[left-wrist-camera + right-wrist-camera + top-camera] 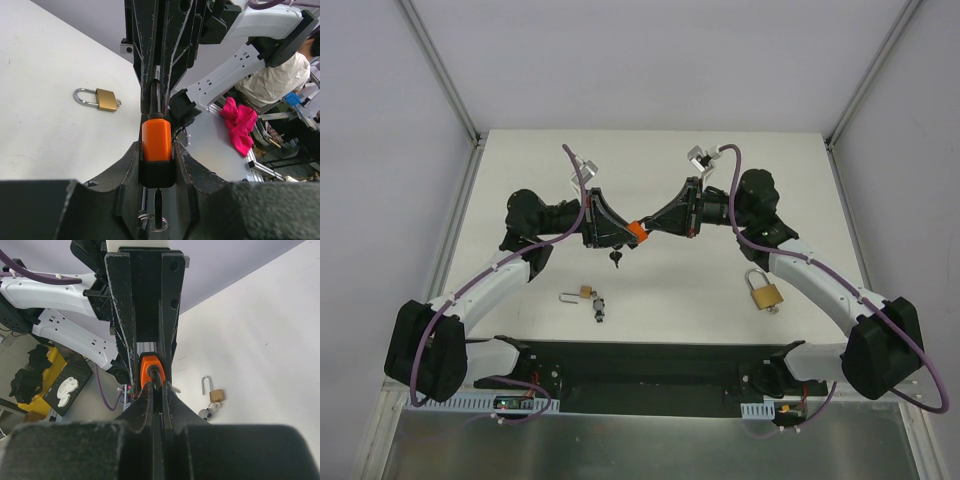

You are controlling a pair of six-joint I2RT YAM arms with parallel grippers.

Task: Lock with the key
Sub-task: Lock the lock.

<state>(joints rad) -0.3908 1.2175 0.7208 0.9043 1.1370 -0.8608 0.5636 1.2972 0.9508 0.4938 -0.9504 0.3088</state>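
Left tool (157,161) squeezes the orange lock (156,137), right tool (156,390) pinches its loop (155,97); the key (615,258), I think, needs turning.

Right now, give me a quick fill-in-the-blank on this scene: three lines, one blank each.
1. The left gripper is shut on the body of the ____ plastic-cased padlock.
2. The right gripper is shut on that padlock's black metal ____.
3. On the white table, the larger brass padlock lies nearer the ____ arm than the smaller brass padlock.
Missing: orange; shackle; right.
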